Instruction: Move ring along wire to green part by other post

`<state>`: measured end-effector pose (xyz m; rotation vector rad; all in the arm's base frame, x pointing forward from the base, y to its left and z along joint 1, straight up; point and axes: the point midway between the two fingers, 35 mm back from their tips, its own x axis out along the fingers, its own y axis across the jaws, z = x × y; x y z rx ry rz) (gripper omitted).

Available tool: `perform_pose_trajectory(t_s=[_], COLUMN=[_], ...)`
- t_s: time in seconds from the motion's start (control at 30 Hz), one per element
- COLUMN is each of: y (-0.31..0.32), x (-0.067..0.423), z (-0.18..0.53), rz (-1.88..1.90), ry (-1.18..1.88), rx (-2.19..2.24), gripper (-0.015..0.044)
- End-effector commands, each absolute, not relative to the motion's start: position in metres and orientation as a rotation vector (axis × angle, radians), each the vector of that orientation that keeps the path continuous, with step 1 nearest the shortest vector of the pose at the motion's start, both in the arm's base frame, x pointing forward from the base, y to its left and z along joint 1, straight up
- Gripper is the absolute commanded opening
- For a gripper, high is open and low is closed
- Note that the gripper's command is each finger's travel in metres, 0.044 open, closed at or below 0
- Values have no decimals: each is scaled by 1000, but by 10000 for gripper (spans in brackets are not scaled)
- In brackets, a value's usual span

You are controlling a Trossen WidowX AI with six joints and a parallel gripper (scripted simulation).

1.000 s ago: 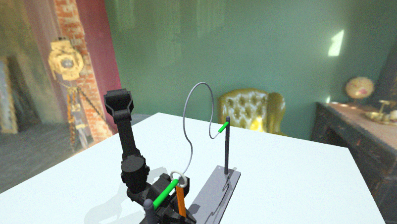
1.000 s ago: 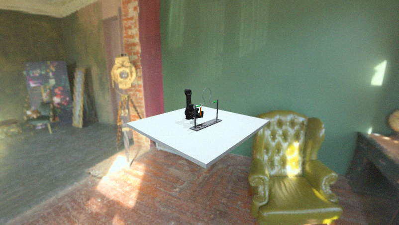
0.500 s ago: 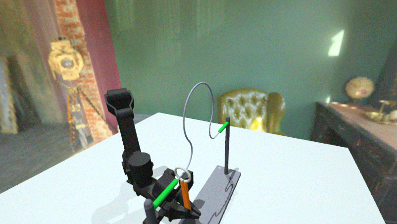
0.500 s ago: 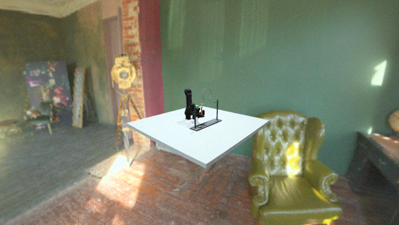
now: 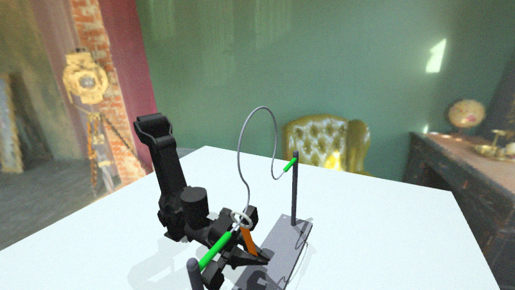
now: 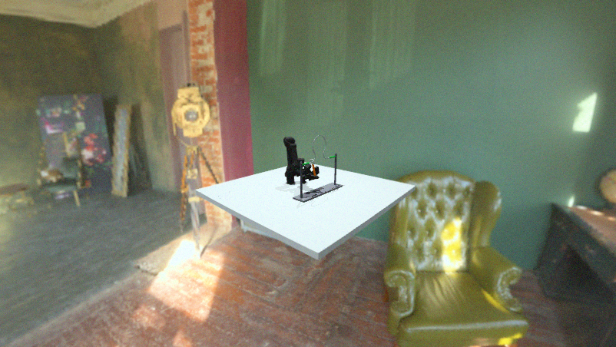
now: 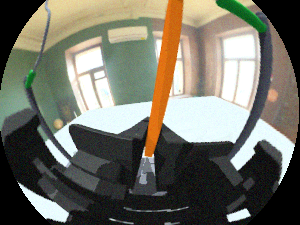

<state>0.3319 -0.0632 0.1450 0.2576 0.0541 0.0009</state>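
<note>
Ring (image 5: 241, 217) pale, apparently around grey wire (image 5: 246, 187); hand (image 5: 260, 256) clamps orange handle (image 5: 249, 240).

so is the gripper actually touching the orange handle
Touching. The wrist view shows the orange handle running down into the shut gripper, its lower end pinched between the fingers.

The arm (image 5: 169, 169) is matte black throughout, built of blocky, angular links with a forked cap at its upper end, a squat cylindrical joint housing (image 5: 194, 201) lower down, and a black gripper (image 5: 261, 256) with tapering, wedge-shaped fingers.
</note>
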Motion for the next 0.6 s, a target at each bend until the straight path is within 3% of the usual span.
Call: perform_pose_trajectory(t_s=[0.0, 0.57], y=[-48, -10], x=[330, 317], z=[147, 169], rz=[4, 55], ry=[58, 168], rx=[346, 613], gripper=[-150, -150])
